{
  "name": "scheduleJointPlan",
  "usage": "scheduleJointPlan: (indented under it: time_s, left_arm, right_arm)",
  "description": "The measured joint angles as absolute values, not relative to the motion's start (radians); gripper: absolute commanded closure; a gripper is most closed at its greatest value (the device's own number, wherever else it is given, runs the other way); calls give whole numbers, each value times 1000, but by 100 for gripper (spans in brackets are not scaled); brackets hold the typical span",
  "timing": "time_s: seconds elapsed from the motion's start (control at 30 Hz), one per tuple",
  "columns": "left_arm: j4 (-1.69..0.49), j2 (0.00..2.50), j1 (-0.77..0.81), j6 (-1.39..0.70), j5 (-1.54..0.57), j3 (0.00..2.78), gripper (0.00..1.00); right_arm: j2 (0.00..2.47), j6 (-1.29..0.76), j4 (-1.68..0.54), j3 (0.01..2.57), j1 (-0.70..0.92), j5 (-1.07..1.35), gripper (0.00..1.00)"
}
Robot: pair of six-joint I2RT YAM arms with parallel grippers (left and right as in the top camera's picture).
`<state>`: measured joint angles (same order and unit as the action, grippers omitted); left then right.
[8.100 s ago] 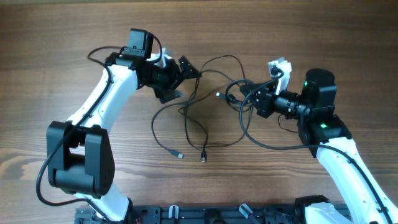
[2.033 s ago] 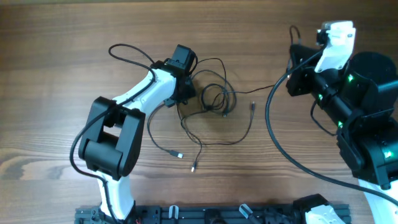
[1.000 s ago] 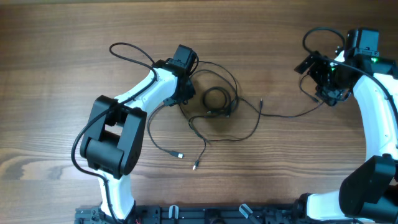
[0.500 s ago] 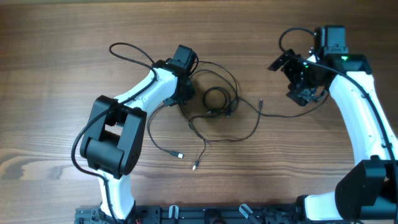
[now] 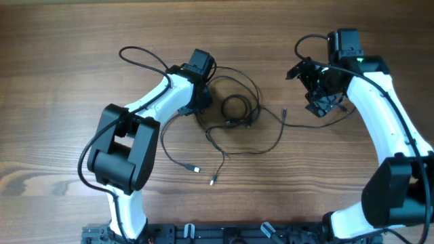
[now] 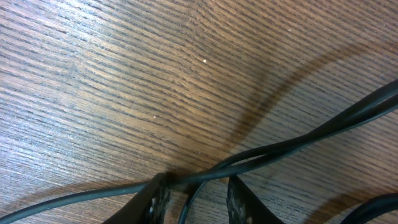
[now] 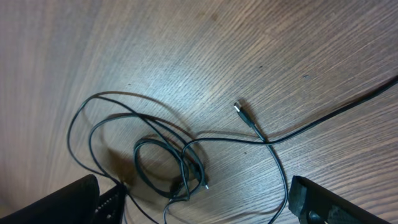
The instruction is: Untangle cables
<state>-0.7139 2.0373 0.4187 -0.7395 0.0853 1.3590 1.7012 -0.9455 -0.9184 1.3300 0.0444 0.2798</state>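
Note:
The cables [image 5: 236,108] are thin black cords, coiled in a small loop at the table's middle. Loose strands trail to plug ends [image 5: 196,168] near the front. Another strand with a plug [image 5: 284,112] runs right, under my right arm. My left gripper [image 5: 203,105] rests low at the coil's left edge. In the left wrist view its gripper [image 6: 199,199] stands narrowly apart, a thin cord [image 6: 189,202] lying loose between the jaws and a thicker strand [image 6: 280,146] crossing its tips. My right gripper [image 5: 306,88] hovers wide open right of the coil; the cables [image 7: 165,168] lie ahead of its gripper [image 7: 208,208], which holds nothing.
The left arm's own thicker wire [image 5: 135,57] loops out at the back left. A dark mounting rail [image 5: 237,234] runs along the front edge. Bare wooden table [image 5: 68,135] surrounds the cords.
My right arm has swung left from the far right edge toward the coil, gripper now wide open. The left arm has come lower and partly closed its gripper, and the cables have been gathered into a coil.

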Motion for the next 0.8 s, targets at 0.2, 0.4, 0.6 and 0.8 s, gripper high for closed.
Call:
scheduleJointPlan:
  time_s: [0.2, 0.4, 0.6, 0.8]
  left_arm:
    - [-714, 2037, 419, -739, 85, 1359, 68]
    - [-714, 2037, 419, -739, 85, 1359, 68]
    - [-714, 2037, 419, -739, 85, 1359, 69]
    - [-717, 2038, 419, -739, 89, 1359, 71]
  right_arm:
    - [1753, -965, -897, 1330, 48, 295, 0]
    - [1762, -968, -870, 1330, 71, 300, 0]
    - [1762, -969, -826, 1330, 105, 307, 0]
    - [1762, -988, -798, 1330, 141, 307, 0]
